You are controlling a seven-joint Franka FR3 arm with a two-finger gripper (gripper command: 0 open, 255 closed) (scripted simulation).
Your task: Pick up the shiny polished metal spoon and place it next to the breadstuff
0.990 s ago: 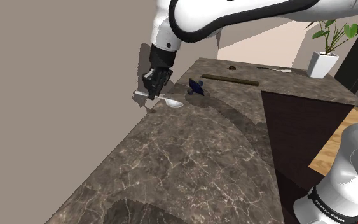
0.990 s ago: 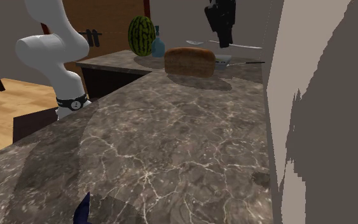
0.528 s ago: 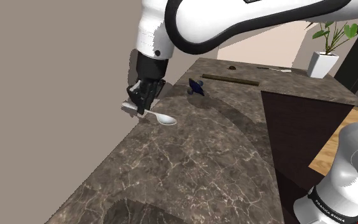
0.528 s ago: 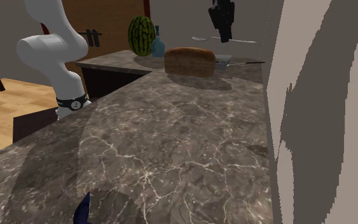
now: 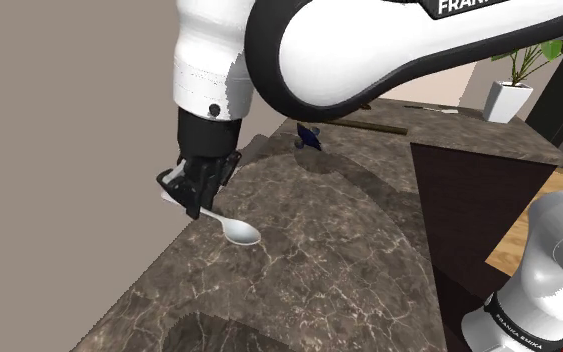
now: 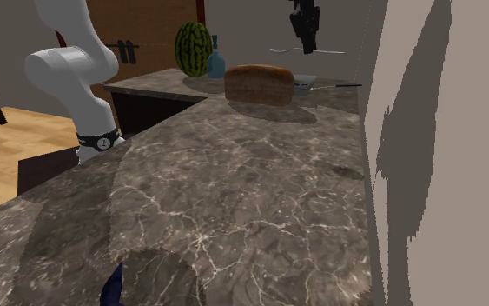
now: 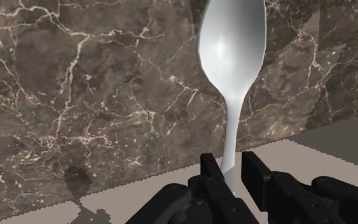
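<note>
The hand (image 5: 195, 202) is clamped on the thin handle of the pale, glossy spoon (image 5: 240, 232). In the wrist view both black fingers (image 7: 210, 173) press the handle from either side, and the bowl points away from them over the dark, veined tabletop (image 5: 319, 265). In the shoulder view the spoon is clear of the surface, slanting down from the hand near the tabletop's left edge by the wall. In the second exterior view it lies almost level in the air, higher than the brown loaf (image 6: 260, 84) and just to that view's right of it. The loaf rests on the tabletop, with a watermelon (image 6: 193, 49) and a blue bottle (image 6: 216, 61) to its left there.
</note>
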